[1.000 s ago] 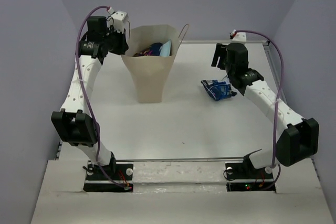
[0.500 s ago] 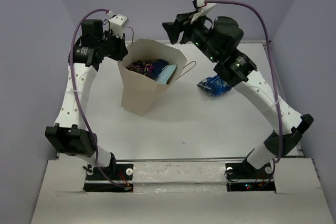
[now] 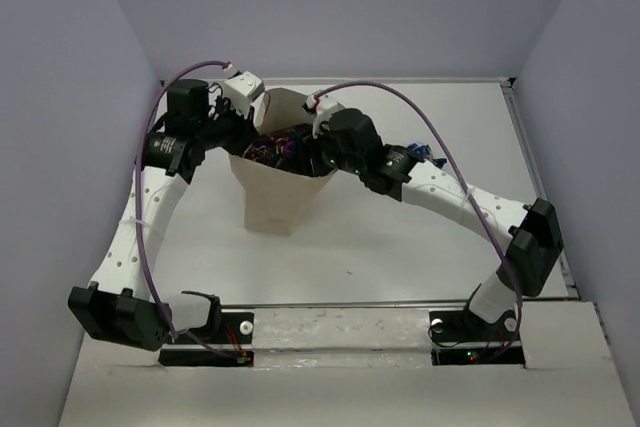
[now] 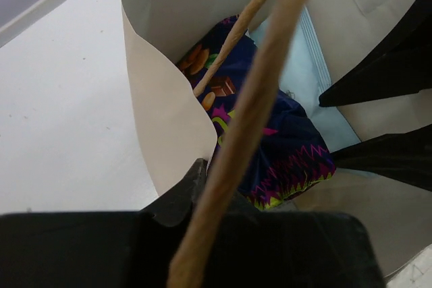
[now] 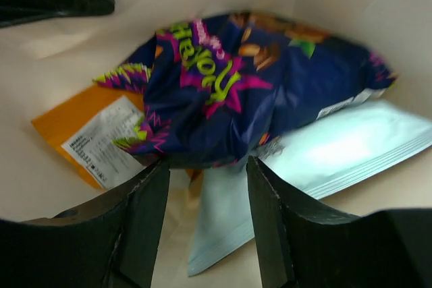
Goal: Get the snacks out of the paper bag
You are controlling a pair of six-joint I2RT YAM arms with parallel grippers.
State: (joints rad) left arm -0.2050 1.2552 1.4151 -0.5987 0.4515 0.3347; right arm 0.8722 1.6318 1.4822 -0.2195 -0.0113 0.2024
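Right claw (image 5: pixel 206 165) has dropped into paper bag (image 3: pixel 282 199); jaws apart over navy packet (image 5: pixel 233 89).

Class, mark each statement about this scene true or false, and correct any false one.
1. The paper bag stands on the table with its mouth open. True.
2. The right gripper is down inside the paper bag. True.
3. The dark navy packet lies beneath the orange chip bag. False: it lies on top of the orange chip bag and the light-blue chip bag.
4. The right gripper is shut on the light-blue chip bag. False: its jaws are open, with nothing clamped between them.
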